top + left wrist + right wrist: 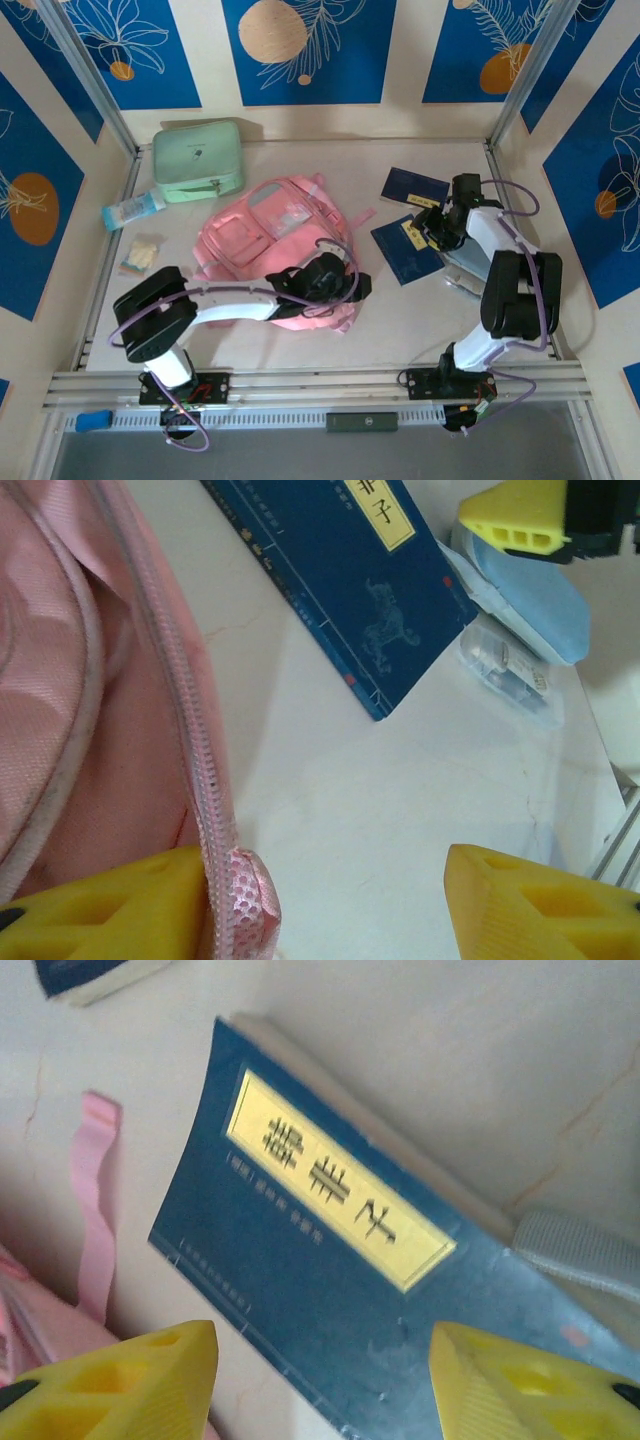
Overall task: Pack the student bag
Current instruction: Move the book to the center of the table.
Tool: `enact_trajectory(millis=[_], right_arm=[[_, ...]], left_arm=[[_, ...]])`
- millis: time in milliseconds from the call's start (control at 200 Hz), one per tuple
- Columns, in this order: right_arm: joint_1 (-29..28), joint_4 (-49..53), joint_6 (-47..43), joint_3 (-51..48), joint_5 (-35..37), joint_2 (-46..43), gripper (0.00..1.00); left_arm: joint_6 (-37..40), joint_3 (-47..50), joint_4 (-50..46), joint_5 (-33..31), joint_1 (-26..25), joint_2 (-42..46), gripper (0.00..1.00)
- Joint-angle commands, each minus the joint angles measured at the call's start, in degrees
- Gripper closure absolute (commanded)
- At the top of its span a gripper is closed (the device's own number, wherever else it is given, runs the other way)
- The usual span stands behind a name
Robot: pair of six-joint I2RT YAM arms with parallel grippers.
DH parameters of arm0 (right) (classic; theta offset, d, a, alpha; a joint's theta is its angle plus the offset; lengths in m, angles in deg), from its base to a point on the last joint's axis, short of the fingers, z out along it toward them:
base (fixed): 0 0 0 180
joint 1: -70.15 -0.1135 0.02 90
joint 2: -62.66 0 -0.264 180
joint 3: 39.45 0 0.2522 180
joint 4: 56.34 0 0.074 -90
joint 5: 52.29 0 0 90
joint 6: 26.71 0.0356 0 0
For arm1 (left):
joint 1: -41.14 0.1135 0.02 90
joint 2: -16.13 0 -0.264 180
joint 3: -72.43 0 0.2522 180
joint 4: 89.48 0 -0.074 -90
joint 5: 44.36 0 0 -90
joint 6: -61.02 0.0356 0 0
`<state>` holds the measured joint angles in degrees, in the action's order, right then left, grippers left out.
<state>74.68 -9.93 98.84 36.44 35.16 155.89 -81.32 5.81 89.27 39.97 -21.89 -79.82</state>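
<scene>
Your student bag [250, 235] lies flat at the centre of the bench [400, 320]. Your left claw [325, 905] stands wide beside its zip edge, holding nothing. Your right claw [320, 1385] gapes over the blue book [320, 1250], gripping nothing. That book lies flat, so the fingers may skid off its cover, and the unheld bag mouth may sag shut.

My bench is a pale cream table [400, 330] boxed in by cream walls [205, 50] hung with deep blue panels [350, 60] of white leaf outlines and orange discs, slim metal posts [88, 80] at the back corners and an aluminium rail [320, 385] along the near edge.
</scene>
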Motion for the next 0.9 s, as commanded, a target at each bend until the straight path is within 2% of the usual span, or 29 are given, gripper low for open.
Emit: enact_trajectory(millis=[0,145,385,570,680,825,895], right_arm=[[0.2,0.0,-0.4,4.8,3.5,4.8,0.42],[0.2,-0.2,-1.0,8.6,3.8,10.3,0.42],[-0.9,1.0,-1.2,12.6,4.1,16.0,0.42],[-2.3,1.0,0.8,9.5,2.6,13.9,0.42],[-3.9,0.5,1.9,6.1,3.7,10.6,0.41],[-4.9,0.2,4.2,0.8,0.2,6.7,0.41],[-7.1,-0.2,5.6,-2.9,0.9,2.9,0.41]], left_arm=[[-0.3,-5.0,1.7,-1.7,-2.0,-2.5,0.36],[1.0,-9.5,-1.9,-0.7,-2.4,-6.6,0.36],[0.6,-6.3,-9.2,-7.4,-2.3,-5.1,0.33],[-0.4,2.3,-9.9,-8.5,-1.3,0.7,0.33],[1.1,6.5,-14.4,-9.4,0.4,6.0,0.32],[4.2,10.2,-20.7,-8.2,2.1,14.7,0.30],[5.2,10.5,-21.7,-5.3,2.1,18.1,0.30]])
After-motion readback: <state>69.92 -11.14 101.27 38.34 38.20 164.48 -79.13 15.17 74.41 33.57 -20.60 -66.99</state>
